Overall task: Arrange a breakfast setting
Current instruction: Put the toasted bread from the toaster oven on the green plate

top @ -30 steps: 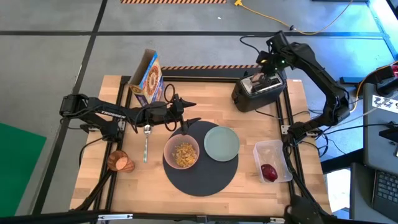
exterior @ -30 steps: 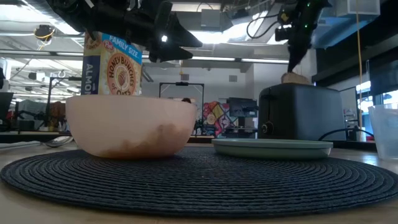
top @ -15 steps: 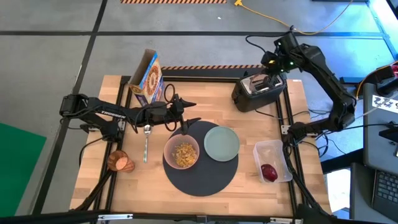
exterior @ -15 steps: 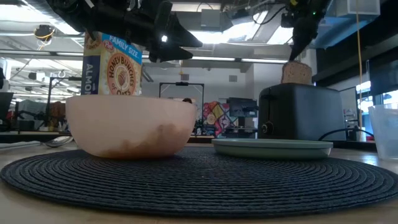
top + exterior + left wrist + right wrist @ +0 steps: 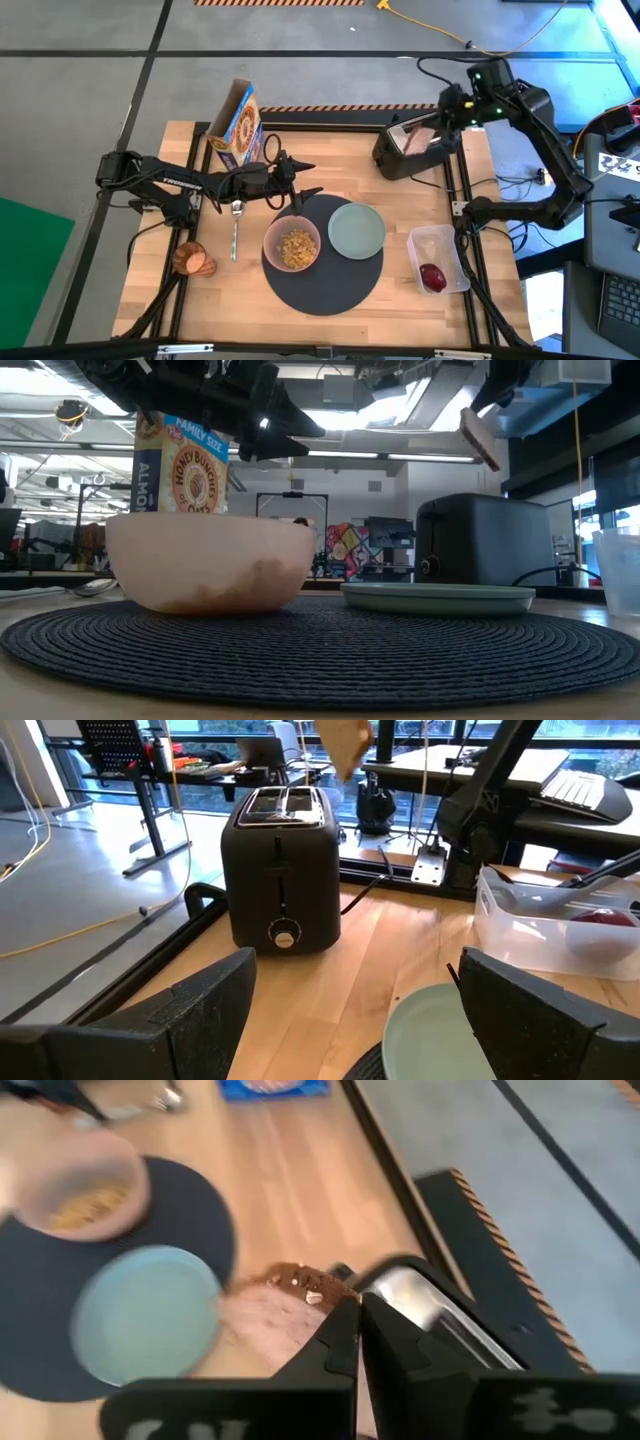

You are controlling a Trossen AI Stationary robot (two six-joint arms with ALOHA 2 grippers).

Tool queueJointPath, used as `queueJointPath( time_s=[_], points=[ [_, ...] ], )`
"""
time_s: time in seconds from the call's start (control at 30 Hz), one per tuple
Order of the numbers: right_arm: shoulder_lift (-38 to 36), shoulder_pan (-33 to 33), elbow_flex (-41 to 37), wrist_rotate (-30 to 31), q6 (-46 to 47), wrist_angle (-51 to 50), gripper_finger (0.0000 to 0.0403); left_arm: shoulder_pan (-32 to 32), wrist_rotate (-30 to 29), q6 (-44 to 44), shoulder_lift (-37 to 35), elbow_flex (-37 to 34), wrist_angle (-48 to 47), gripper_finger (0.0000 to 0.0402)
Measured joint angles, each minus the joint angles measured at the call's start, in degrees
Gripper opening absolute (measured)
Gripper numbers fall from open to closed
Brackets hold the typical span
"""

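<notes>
My right gripper (image 5: 447, 118) is shut on a toast slice (image 5: 480, 438), held above the black toaster (image 5: 412, 152) at the table's far right. The round dark mat (image 5: 322, 290) carries a pink bowl (image 5: 291, 247) with cereal and a pale green plate (image 5: 357, 230). A metal spoon (image 5: 235, 235) and an amber cup (image 5: 190, 258) lie left of the mat. A small red fruit (image 5: 432, 276) sits in a clear tub. My left gripper (image 5: 303, 181) hovers open, level, over the mat's far left edge. My right gripper pinches the toast slice by one edge (image 5: 322, 1308) between its two fingers. The fingers slant down from above the table's far right. The slice hangs tilted below the fingertips, lifted clear of the toaster's slots (image 5: 285, 806).
A blue-and-yellow cereal box (image 5: 237, 125) stands at the far left of the table. The clear tub (image 5: 440, 250) sits near the right edge. A black cable runs from the toaster across the wood toward the table's right edge. Bare wood lies between the toaster and the plate.
My right gripper has risen and swung toward the table's right edge, tipping as it went. It has drawn the toast slice up out of the toaster's slot. The slice stood upright in the slot; it now hangs tilted, clear above the toaster.
</notes>
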Motion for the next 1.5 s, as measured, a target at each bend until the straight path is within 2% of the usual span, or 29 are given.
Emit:
queueJointPath(
  time_s=[0.13,0.37,0.57,0.8,0.97,1.1,1.27,1.4,1.5],
  points=[
    [-0.82,1.20,0.00,-5.92,1.09,-0.43,0.0002,-0.06,0.04,-0.19,0.00,0.00,0.00,0.0332],
    [-0.87,13.83,-0.54,-4.88,5.41,1.38,0.0002,-0.06,0.02,-0.24,0.00,0.00,0.02,0.0332],
    [-0.76,26.98,-3.30,3.35,12.22,10.26,0.0001,-1.25,4.56,-0.87,0.00,0.00,0.04,0.0332],
    [-0.61,37.69,-7.64,9.79,15.48,13.86,0.0001,-5.63,2.47,3.08,0.00,0.00,4.12,0.0332],
    [-0.67,41.91,-14.79,13.99,19.39,14.34,0.0001,-5.88,2.34,3.21,0.00,0.00,4.38,0.0332],
    [-0.65,44.49,-24.14,17.02,23.37,20.16,0.0001,-5.83,1.87,3.21,0.00,0.00,4.29,0.0332],
    [-0.63,48.23,-34.53,26.63,30.05,28.78,0.0001,-5.81,1.18,3.37,0.00,0.00,4.02,0.0332],
    [-0.61,50.32,-37.69,33.33,32.72,30.05,0.0001,-5.04,1.21,3.83,0.00,0.00,3.81,0.0332],
    [-0.65,50.79,-40.02,33.49,34.10,32.83,0.0001,-4.57,1.19,3.61,0.00,0.00,3.82,0.0332]
  ],
)
